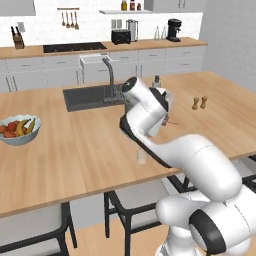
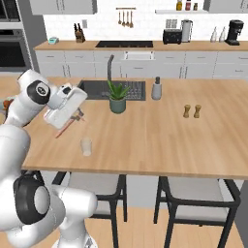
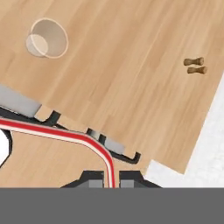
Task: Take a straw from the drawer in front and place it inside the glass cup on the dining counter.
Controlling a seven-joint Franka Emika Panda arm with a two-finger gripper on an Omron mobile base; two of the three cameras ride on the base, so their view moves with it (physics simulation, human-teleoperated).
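Note:
My gripper (image 2: 78, 115) hovers above the dining counter (image 2: 160, 135), shut on the straw (image 2: 67, 128), a thin red stick slanting down to the left from the hand. In the hand view the straw (image 3: 65, 135) is red with a white stripe; it rises between the fingertips of the gripper (image 3: 109, 180) and sweeps off to the left. The glass cup (image 2: 86, 146) stands upright near the counter's front edge, a little in front of and below the gripper. From above, the glass cup (image 3: 47, 38) is at the upper left, apart from the straw. The drawer is open in the back counter.
A potted plant (image 2: 117, 99), a soap dispenser (image 2: 156, 88) and a dark sink (image 1: 87, 97) with faucet lie beyond the gripper. Wooden shakers (image 2: 190, 111) stand to the right, a fruit bowl (image 1: 19, 130) far left. Black stools (image 2: 193, 193) sit under the front edge.

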